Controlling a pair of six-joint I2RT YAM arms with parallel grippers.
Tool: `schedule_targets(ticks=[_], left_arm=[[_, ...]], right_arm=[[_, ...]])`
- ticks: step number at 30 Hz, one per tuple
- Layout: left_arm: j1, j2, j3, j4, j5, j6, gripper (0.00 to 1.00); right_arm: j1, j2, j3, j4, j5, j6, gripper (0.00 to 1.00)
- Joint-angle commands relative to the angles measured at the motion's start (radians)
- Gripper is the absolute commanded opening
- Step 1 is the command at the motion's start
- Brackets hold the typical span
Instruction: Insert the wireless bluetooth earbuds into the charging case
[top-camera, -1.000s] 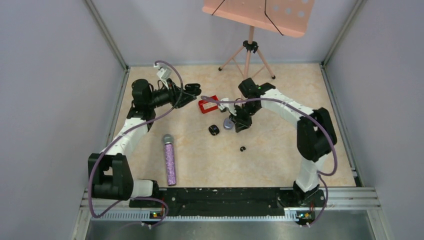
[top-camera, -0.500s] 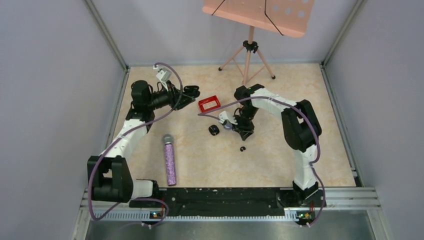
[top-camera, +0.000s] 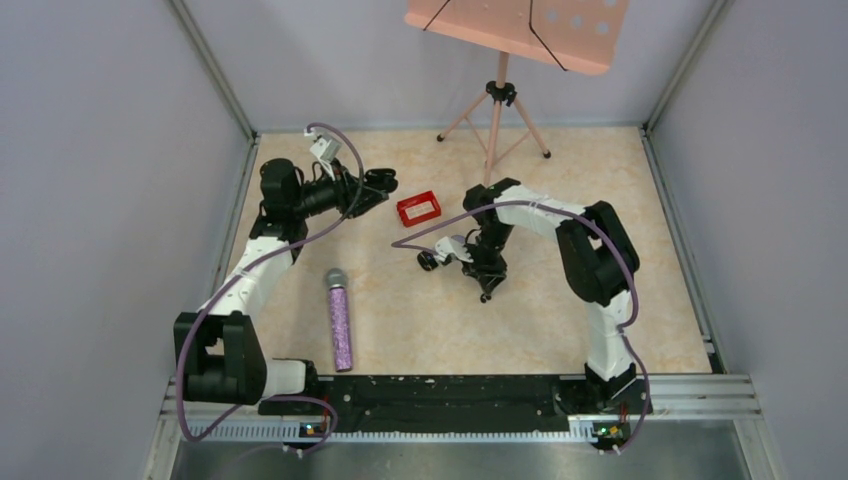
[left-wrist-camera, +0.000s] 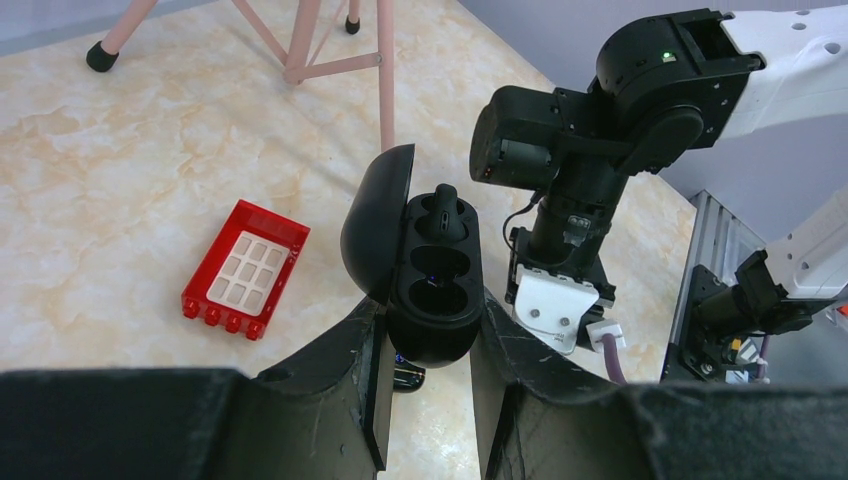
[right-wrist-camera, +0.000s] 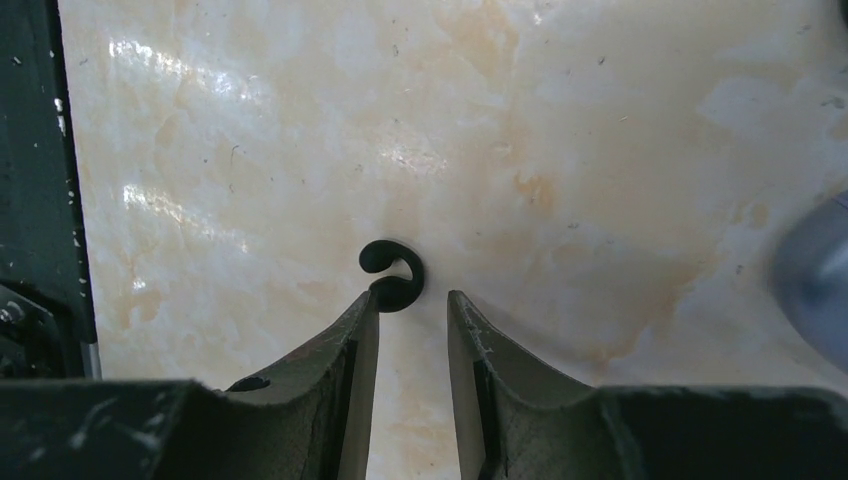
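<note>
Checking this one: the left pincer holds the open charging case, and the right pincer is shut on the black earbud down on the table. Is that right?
Not quite. The left pincer does hold the open charging case, but the right pincer is open, not shut. The right wrist view shows the black earbud lying loose on the table at the fingertips, with a clear gap between them.

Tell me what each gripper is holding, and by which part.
Left gripper clamps the open black oval charging case by the sides of its base. Right gripper holds nothing, open over a tiny black earbud.
</note>
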Motion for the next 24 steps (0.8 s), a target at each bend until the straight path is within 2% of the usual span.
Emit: schedule_targets(ticks=[1, 13, 15, 19, 24], left_arm=[[0.008, -0.004, 0.040, 0.017, -0.004, 0.014, 0.00], [0.011, -0.011, 0.034, 0.008, -0.009, 0.017, 0.00], [0.012, -0.010, 0.033, 0.007, -0.010, 0.017, 0.00], [0.013, -0.008, 0.034, 0.004, -0.010, 0.018, 0.00], [0.013, 0.000, 0.037, 0.007, -0.001, 0.016, 0.00]], right_arm=[[0.015, -0.020, -0.019, 0.016, -0.036, -0.008, 0.31], [0.028, -0.029, -0.064, 0.030, -0.041, -0.004, 0.29], [0.030, -0.035, -0.069, 0.029, -0.047, -0.001, 0.25], [0.029, -0.045, -0.055, 0.020, -0.051, 0.009, 0.11], [0.028, -0.073, 0.006, -0.033, -0.062, 0.040, 0.04]])
